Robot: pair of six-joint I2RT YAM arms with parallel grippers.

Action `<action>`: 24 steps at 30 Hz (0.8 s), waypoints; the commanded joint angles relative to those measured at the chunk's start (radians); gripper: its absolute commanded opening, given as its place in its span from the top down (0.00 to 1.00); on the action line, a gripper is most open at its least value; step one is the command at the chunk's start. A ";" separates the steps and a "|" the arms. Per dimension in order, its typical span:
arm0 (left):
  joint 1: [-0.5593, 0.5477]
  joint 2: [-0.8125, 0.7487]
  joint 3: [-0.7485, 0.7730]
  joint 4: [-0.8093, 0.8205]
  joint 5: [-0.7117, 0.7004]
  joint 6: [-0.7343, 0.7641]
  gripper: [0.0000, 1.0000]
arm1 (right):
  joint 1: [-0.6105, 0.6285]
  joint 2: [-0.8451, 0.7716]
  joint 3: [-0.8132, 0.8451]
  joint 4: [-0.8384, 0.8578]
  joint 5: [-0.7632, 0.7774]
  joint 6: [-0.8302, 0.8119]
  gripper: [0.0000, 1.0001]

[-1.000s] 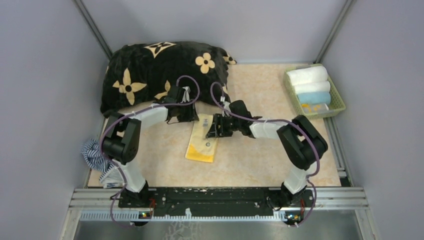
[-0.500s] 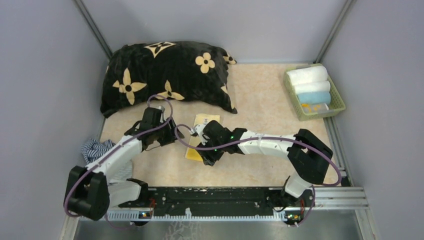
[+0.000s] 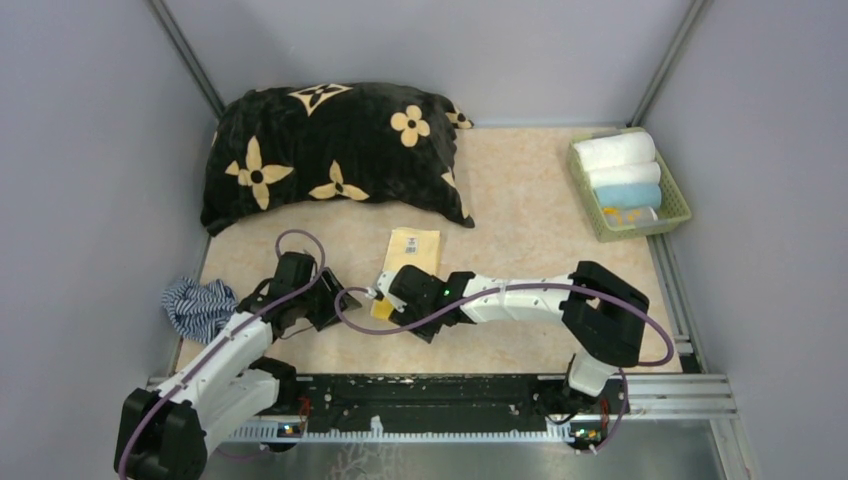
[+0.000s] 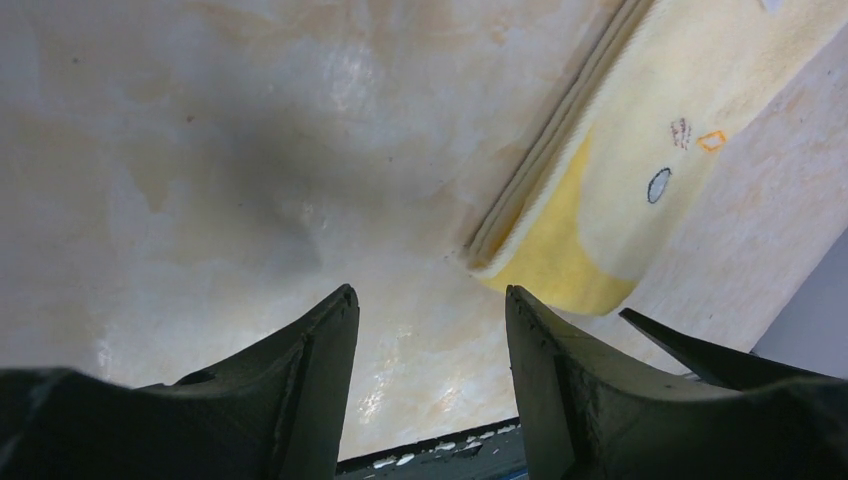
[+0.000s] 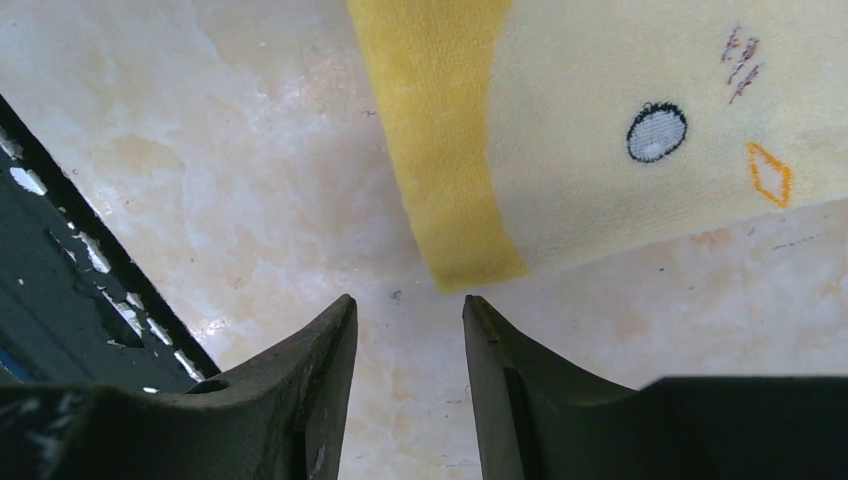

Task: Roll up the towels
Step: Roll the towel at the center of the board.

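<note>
Towel rolling under way on my remote rig: the yellow towel (image 3: 414,250) lies folded flat into a narrow strip near the middle of the table (image 3: 520,230). Its long axis runs roughly from 12 to 6 o'clock, and I can see no turn in it at either end. Its near end, a darker yellow band, sits just ahead of both claws.

The right gripper (image 5: 408,305) hovers low at that 6 o'clock end. Its jaws are parted by a narrow gap with nothing between them, and the towel's corner lies just beyond the fingertips. The left gripper (image 4: 430,298) waits at the towel's 8 o'clock, jaws somewhat wider and also empty, with bare tabletop beneath. As far as I can make out, neither claw touches the cloth.

At 2 o'clock on the table a green basket (image 3: 682,208) holds rolled towels (image 3: 625,172), white and light blue, which I judge to be the finished share of the job. By my reading this yellow one is what remains: pinch the near edge, turn it over itself toward 12 o'clock, then carry the roll to the basket.

A black cushion (image 3: 335,150) with cream flowers fills the 11 o'clock corner. A blue-and-white striped cloth (image 3: 197,305) sits bunched at 8 o'clock near the table edge.
</note>
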 commanded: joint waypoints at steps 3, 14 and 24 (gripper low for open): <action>0.003 -0.027 -0.043 0.004 0.018 -0.069 0.38 | 0.019 -0.005 0.079 0.009 0.081 -0.046 0.56; 0.003 0.021 -0.041 0.026 0.031 -0.073 0.37 | 0.019 0.147 0.113 -0.008 0.071 -0.081 0.57; 0.003 0.052 -0.019 0.020 0.044 -0.081 0.36 | 0.018 0.236 0.122 -0.016 0.088 -0.040 0.76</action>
